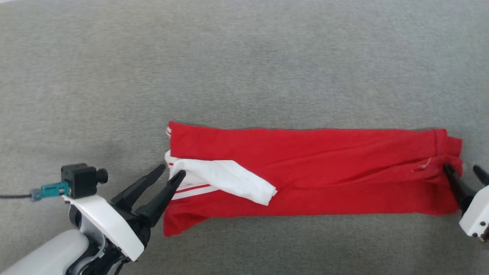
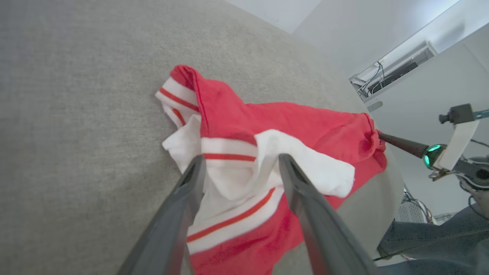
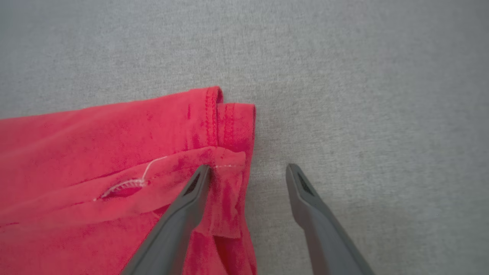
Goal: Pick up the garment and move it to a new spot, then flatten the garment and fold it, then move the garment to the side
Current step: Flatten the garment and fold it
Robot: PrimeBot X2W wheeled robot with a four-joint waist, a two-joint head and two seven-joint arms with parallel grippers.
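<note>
Shows the garment folded into a long band on the grey table, between left tool and right tool. Finds both spread wide, gripping nothing, each astride one end of the fabric.

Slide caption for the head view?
Garment folded into a long red strip on the grey surface; left gripper and right gripper at opposite ends, jaws open.
</note>
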